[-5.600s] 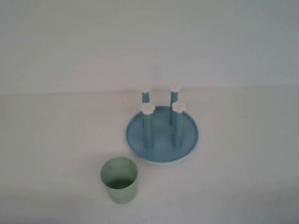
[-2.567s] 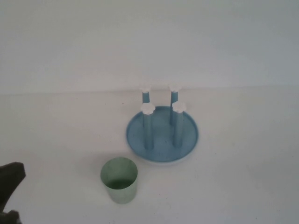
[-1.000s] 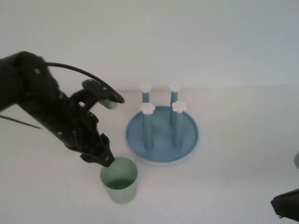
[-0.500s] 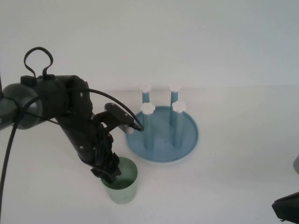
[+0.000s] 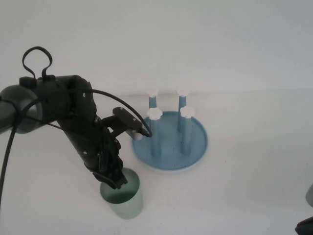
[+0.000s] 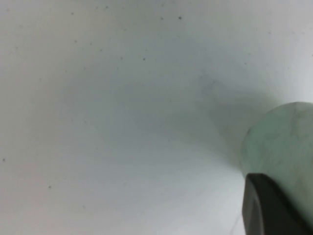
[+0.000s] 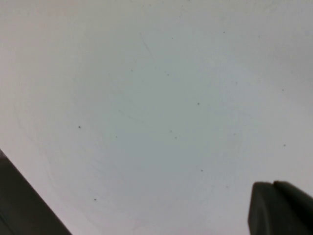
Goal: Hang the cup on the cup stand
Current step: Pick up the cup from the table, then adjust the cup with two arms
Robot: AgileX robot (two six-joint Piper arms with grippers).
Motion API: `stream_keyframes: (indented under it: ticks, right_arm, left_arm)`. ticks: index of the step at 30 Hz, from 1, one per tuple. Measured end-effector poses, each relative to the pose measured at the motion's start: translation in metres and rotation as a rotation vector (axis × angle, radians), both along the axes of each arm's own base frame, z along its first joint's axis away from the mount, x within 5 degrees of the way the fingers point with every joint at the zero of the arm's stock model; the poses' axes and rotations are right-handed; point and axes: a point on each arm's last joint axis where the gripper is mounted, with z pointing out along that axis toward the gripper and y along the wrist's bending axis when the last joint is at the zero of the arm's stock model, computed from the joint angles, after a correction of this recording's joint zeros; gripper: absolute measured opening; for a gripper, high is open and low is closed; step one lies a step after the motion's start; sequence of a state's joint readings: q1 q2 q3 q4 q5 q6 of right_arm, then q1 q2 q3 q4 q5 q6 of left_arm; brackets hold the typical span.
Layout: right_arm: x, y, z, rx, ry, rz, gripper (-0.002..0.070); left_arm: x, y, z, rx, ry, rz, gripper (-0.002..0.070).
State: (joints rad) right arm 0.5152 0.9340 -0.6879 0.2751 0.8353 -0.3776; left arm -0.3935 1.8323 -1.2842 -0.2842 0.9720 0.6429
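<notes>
My left gripper (image 5: pixel 113 178) is down at the cup (image 5: pixel 122 199), its fingers pinched together on the cup's rim at the side nearest my left arm; from the left wrist the cup (image 6: pixel 283 147) shows pale green with one dark finger (image 6: pixel 266 208) lying against its wall; the cup is tilted in my left gripper's grasp, near the table's front edge, close to the stand (image 5: pixel 170 141) but not touching it; the stand's four white-capped pegs are bare; my right gripper (image 7: pixel 279 208) hangs over bare table at the near right, fingers together, holding nothing.
</notes>
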Motion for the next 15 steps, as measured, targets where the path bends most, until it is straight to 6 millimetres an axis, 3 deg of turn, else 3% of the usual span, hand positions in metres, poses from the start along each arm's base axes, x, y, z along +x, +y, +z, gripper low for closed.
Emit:
stream_keyframes:
  ticks: [6, 12, 15]
  right_arm:
    - [0.006, -0.003, 0.0, -0.056, -0.092, 0.024, -0.0001]
    - [0.022, 0.003, 0.017, -0.009, -0.243, 0.022, -0.0001]
    - [0.032, 0.008, 0.028, -0.045, -0.33, 0.108, -0.0001]
  left_arm:
    - [0.003, 0.009, 0.022, -0.055, 0.041, -0.011, 0.0011]
    - [0.006, 0.029, 0.062, -0.358, 0.069, 0.016, 0.0011]
    - [0.009, 0.043, 0.081, -0.491, 0.013, 0.064, 0.0011]
